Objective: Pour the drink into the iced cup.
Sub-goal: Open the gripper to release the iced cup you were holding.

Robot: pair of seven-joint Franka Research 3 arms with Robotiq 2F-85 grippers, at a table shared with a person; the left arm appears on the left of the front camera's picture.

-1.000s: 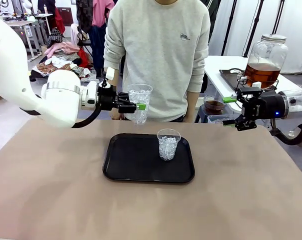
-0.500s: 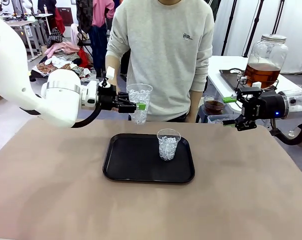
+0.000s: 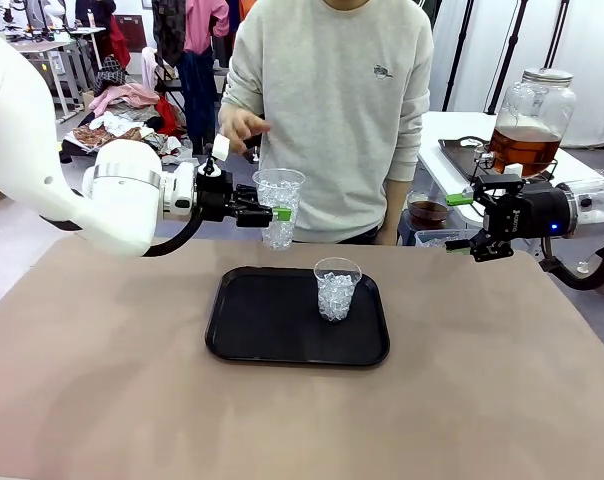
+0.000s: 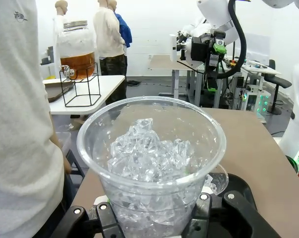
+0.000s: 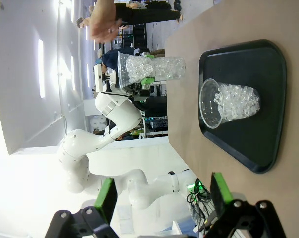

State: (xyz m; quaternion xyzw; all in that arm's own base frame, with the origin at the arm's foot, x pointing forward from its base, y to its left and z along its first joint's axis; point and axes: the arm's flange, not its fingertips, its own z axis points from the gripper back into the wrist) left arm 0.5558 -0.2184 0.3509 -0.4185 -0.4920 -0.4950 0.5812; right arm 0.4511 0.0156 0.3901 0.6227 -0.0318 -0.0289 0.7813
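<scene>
Drink location: the drink [image 3: 523, 148] is amber and fills the lower part of a lidded glass jar [image 3: 529, 118]. The jar stands on a wire stand [image 4: 82, 91] on the side table [image 3: 442, 135], beyond the right tool and well apart from both cups.
Left tool: the left tool [image 3: 275, 213] pinches the held iced cup [image 3: 280, 190] around its mid wall, upright and raised clear of the surface [image 3: 132, 400].
Right tool: the right tool [image 3: 460, 221] has its pads spread with nothing between them, and hovers near the surface's right far edge.
Second cup: the tray iced cup [image 3: 336, 288] stands upright on the black tray [image 3: 252, 330]. You cannot tell from here which cup is meant to be filled.
Person: the person's hand [image 3: 244, 127] is raised just above and behind the held cup, not touching it.
Jar handling (judgement): expect it to be heavy, smooth, slippery and breakable. The body looks too wide for the spread pads, so don't plan to lift or tilt it.
Where to draw (judgement): the small fitting low on the jar [image 4: 67, 73] looks like a tap. Bring the cup under it.
Cup handling (judgement): the clear wall is thin and will flex under squeeze. The cup gets heavier as it fills, so keep the grip low, gentle and level.
Risk: meltwater or condensation could let the cup slip.
</scene>
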